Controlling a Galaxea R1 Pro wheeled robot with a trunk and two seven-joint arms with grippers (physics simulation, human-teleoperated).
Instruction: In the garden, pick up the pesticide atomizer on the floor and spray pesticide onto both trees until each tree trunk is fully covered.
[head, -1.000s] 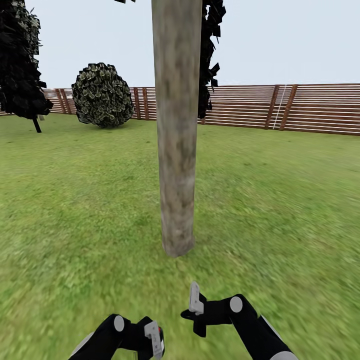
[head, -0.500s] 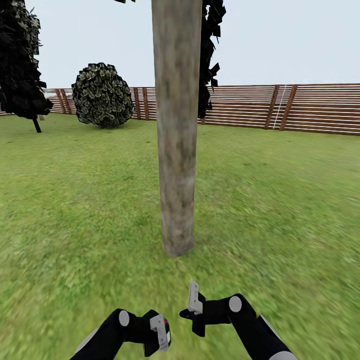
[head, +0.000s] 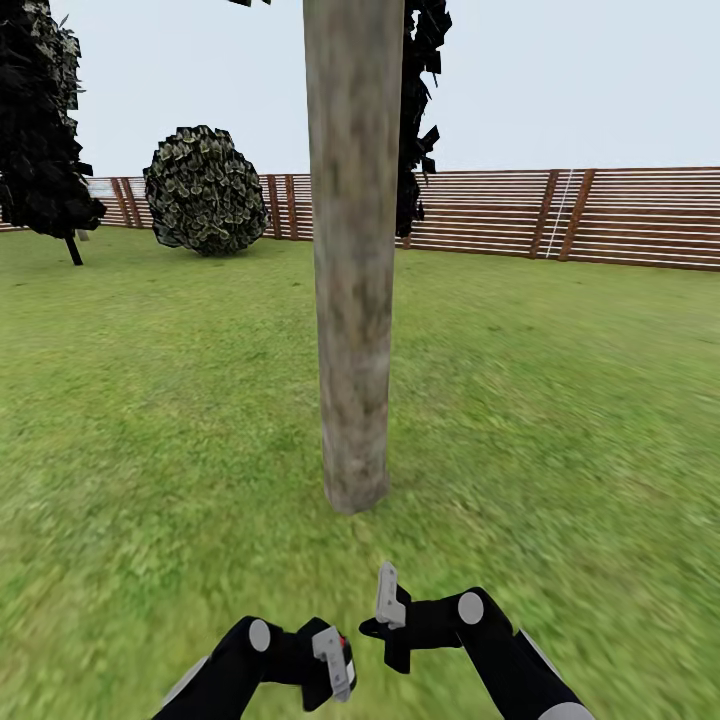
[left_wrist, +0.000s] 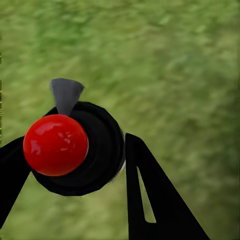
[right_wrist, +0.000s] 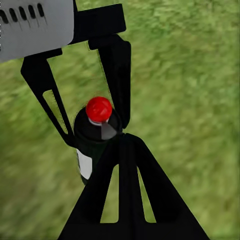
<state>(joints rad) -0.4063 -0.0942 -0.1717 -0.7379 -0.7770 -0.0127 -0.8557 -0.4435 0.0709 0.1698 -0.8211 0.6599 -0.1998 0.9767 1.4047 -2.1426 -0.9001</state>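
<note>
My left gripper (left_wrist: 75, 160) fingers pinch the pesticide atomizer (left_wrist: 80, 150), small, rigid and probably light, by its round body low before the tree trunk (head: 352, 300); right gripper (head: 385, 600) state: cannot tell.

The trunk (head: 352, 260) stands on the lawn (head: 560, 400) straight ahead of the robot, centred between the two arms. The left hand (head: 335, 665) sits low and just left of centre with the atomizer (left_wrist: 75, 147) between its fingers; the right hand (head: 390, 610) is just beside it, to its right and slightly farther forward. Behind the trunk runs the fence (head: 600, 215). A round bush (head: 205, 190) stands before the fence, left of the trunk, and a tree (head: 40, 130) stands farther left.
</note>
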